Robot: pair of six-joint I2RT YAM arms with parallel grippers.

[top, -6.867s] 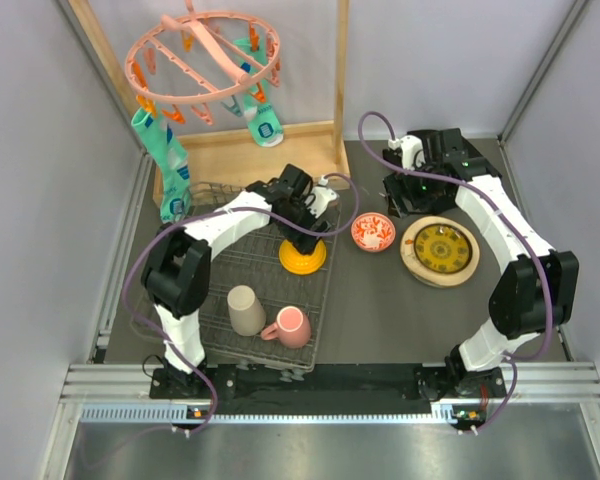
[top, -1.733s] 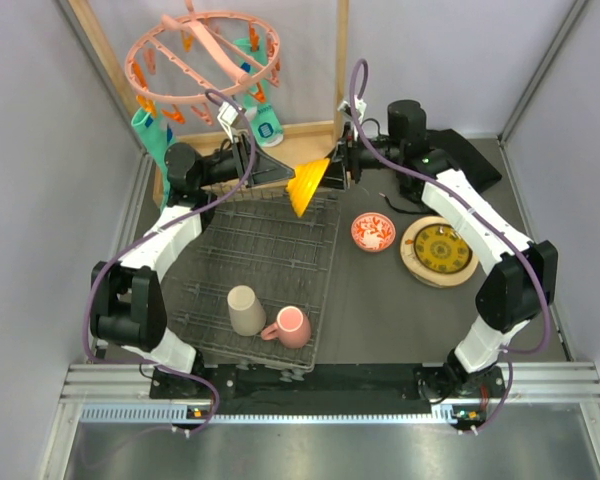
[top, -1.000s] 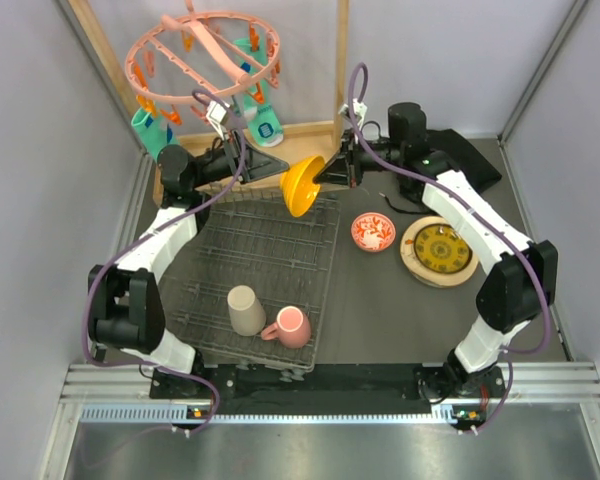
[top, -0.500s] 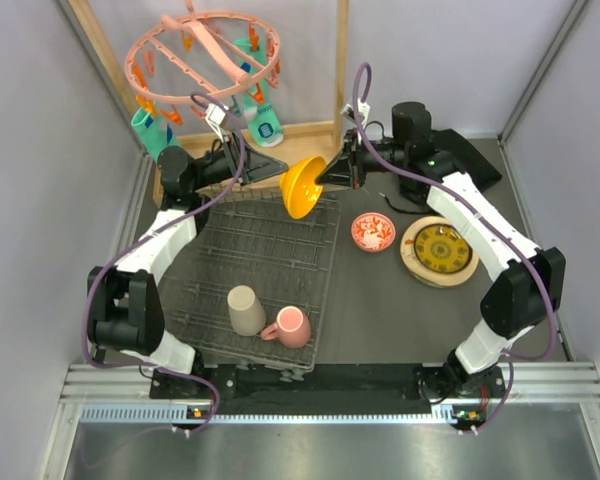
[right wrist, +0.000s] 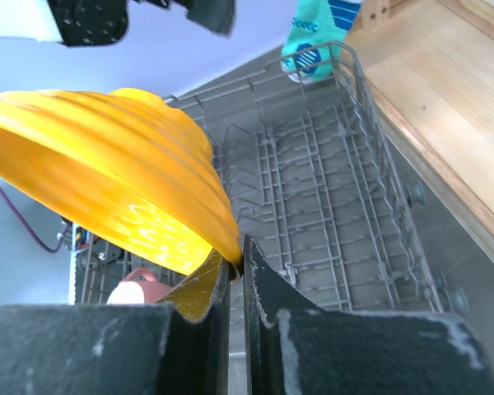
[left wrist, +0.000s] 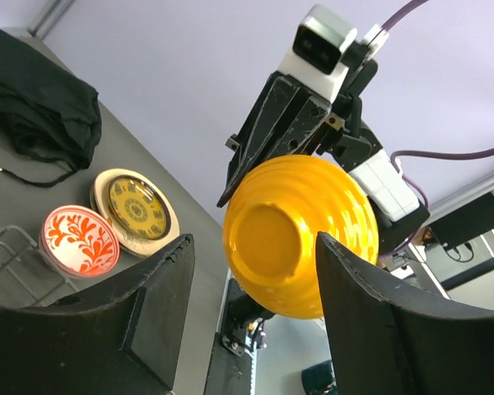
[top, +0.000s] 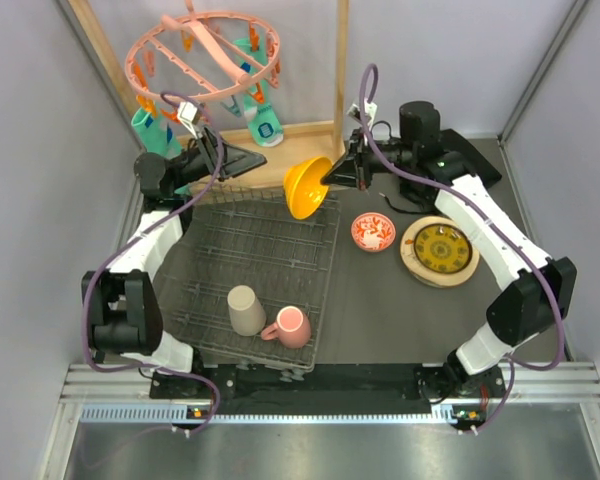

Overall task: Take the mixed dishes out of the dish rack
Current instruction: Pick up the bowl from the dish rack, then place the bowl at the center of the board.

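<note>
Nearest the arm bases, a beige cup (top: 246,309) lies on its side and a pink mug (top: 290,326) stands just beside it, both on the near end of the dark wire dish rack (top: 270,245), which sits on the left half of the grey desk (top: 380,310). To the right of the rack, out on the desk, a red-white bowl (top: 373,232) rests upright next to a yellow patterned plate (top: 439,248) stacked on a cream plate (top: 409,267). Farther back, above the rack's far right corner, the right hand (top: 332,180) is clenched on the rim of the orange bowl (top: 307,187), holding it tilted in the air with its base turned toward the left arm. The left hand (top: 258,160) faces the bowl from the left, fingers (left wrist: 160,304) spread wide and released, clear of the bowl. Behind both arms stand a wooden frame (top: 280,140) and a pink peg hanger (top: 205,55) with teal socks (top: 170,165) clipped to it.
</note>
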